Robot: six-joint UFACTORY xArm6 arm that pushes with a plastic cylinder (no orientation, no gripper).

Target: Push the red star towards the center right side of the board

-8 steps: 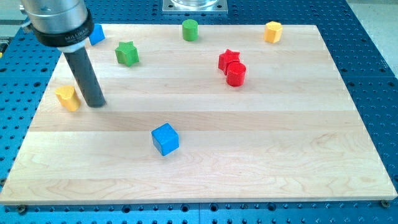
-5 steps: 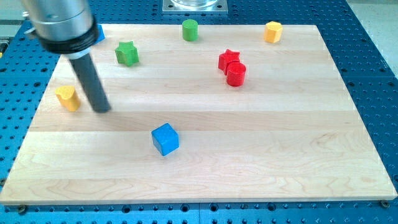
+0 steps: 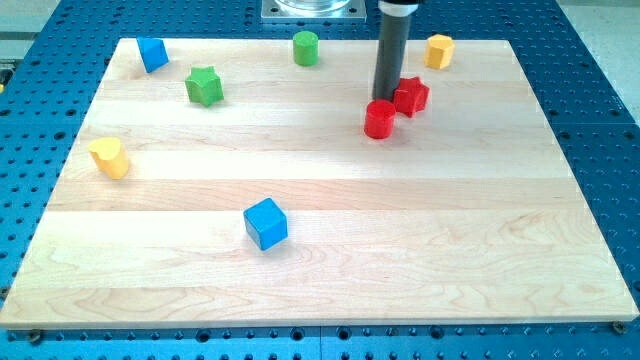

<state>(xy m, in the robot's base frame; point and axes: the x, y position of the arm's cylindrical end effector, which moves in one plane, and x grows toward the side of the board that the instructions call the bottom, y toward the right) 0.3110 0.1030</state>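
The red star [image 3: 411,96] lies right of the board's top centre. A red cylinder [image 3: 379,119] stands just below and left of it. My tip [image 3: 385,99] rests on the board [image 3: 480,200] right at the star's left side, just above the red cylinder. The dark rod rises straight up out of the view's top.
A green cylinder [image 3: 305,47] and a yellow block [image 3: 438,50] sit near the top edge. A blue block [image 3: 151,54] is at the top left, a green star [image 3: 204,86] below it, a yellow block [image 3: 109,158] at the left edge, a blue cube [image 3: 265,223] at lower centre.
My tip has swept from the board's left side, beside the yellow block, across to the red star. The star has shifted right, away from the red cylinder.
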